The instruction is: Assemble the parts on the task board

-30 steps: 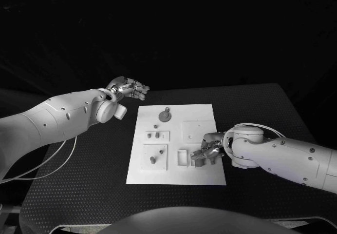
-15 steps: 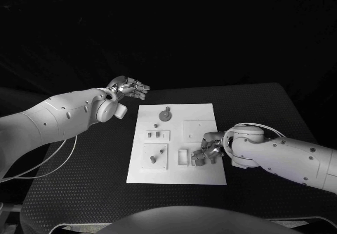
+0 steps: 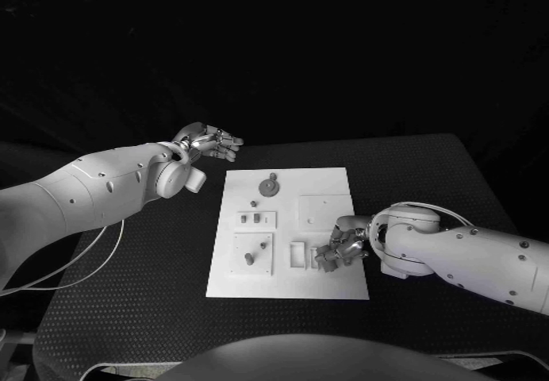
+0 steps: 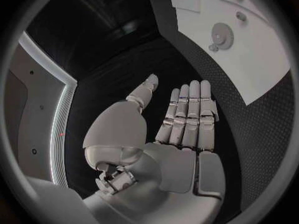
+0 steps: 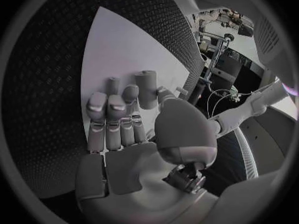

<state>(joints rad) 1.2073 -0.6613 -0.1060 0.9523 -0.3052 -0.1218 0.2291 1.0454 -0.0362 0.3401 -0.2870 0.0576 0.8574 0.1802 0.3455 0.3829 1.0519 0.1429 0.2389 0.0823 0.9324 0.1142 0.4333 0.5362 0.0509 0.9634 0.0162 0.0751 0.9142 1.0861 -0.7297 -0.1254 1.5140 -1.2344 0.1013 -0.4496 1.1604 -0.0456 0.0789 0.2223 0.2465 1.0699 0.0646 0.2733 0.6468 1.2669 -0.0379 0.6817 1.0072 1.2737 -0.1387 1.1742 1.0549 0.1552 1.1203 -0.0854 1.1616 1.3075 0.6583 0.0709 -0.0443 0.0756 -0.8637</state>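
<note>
Fingers of the right hand [image 3: 341, 248] are curling over a small part [image 5: 146, 88] near the right edge of the task board [image 3: 289, 181], though I cannot tell whether they are gripping it. Beyond the board's far left corner, the left hand [image 3: 209, 143] is hovering, holding nothing, fingers extended side by side.

The black tabletop [image 3: 137, 317] has a dimpled, textured mat surface. Beyond it the room is dark. A pale curved light strip [image 4: 57, 129] runs along the edge of a panel with screw holes.
</note>
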